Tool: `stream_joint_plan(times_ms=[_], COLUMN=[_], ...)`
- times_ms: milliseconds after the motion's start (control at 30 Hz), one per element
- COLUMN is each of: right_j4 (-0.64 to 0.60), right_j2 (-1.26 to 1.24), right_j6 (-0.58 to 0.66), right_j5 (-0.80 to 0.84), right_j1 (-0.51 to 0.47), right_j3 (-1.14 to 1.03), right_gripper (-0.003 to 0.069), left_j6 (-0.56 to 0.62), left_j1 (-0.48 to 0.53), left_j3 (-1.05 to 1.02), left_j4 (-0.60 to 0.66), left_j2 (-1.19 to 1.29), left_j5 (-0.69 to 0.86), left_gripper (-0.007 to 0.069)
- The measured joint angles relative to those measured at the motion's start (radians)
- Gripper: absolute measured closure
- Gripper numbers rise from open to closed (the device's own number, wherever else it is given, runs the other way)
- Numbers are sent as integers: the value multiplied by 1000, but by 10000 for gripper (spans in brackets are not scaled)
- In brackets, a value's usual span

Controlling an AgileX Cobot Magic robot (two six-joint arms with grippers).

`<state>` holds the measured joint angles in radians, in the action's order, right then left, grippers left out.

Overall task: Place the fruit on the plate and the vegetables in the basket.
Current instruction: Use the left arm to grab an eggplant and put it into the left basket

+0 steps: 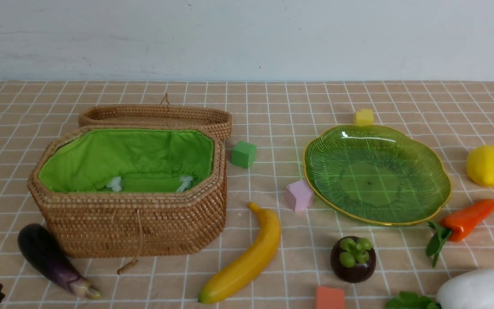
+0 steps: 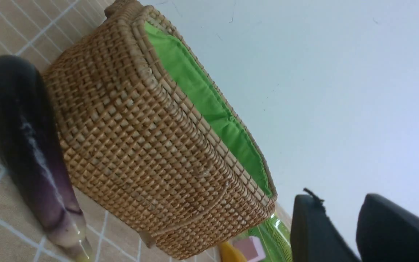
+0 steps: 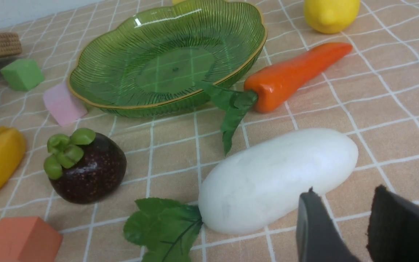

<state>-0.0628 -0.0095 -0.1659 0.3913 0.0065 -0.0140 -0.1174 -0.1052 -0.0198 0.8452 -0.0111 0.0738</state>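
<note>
- Basket (image 1: 135,225) sits open on the left, eggplant (image 1: 52,262) beside it, banana (image 1: 247,262) lying mid-table (image 1: 157,285)
- Plate's (image 1: 375,180) over right, near the mangosteen (image 1: 353,259), lemon (image 1: 487,165), carrot (image 1: 468,221) and radish (image 1: 478,292)
- Left gripper (image 2: 347,233): jaws apart, nothing held; right gripper (image 3: 353,225), same deal

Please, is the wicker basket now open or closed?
Open: the basket shows its green lining, and the woven lid lies behind it.

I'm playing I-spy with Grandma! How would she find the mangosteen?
Find the green glass plate with the gold rim. Just in front of it, between the banana and the carrot, sits the mangosteen. It alone is round and dark purple with a green cap.
</note>
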Motion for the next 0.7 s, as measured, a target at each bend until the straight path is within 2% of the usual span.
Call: stream_joint_plan(times_ms=[33, 67, 167, 300, 333, 433, 533, 600, 700], right_j4=[0, 2, 5, -89, -181, -288, -340, -404, -426], right_j2=[0, 0, 0, 0, 0, 0, 0, 0, 15], right_j6=[0, 0, 0, -67, -125, -180, -197, -201, -140], right_j5=[0, -3, -39, -119, -166, -227, -259, -194, -2], right_j1=[0, 0, 0, 0, 0, 0, 0, 3, 33], right_j3=[0, 0, -4, -11, -11, -11, -11, 8, 114], right_gripper=[416, 416, 416, 416, 416, 416, 417, 440, 482], left_j6=[5, 53, 123, 171, 174, 163, 142, 117, 117], left_j1=[0, 0, 0, 0, 0, 0, 0, 0, 0], left_j3=[3, 44, 138, 264, 324, 402, 462, 495, 515], left_j4=[1, 3, 3, -23, -56, -125, -191, -256, -307], left_j2=[0, 0, 1, 70, 140, 264, 372, 480, 582], left_j5=[9, 53, 176, 343, 435, 571, 665, 738, 775], left_gripper=[461, 531, 637, 637, 637, 637, 637, 637, 637])
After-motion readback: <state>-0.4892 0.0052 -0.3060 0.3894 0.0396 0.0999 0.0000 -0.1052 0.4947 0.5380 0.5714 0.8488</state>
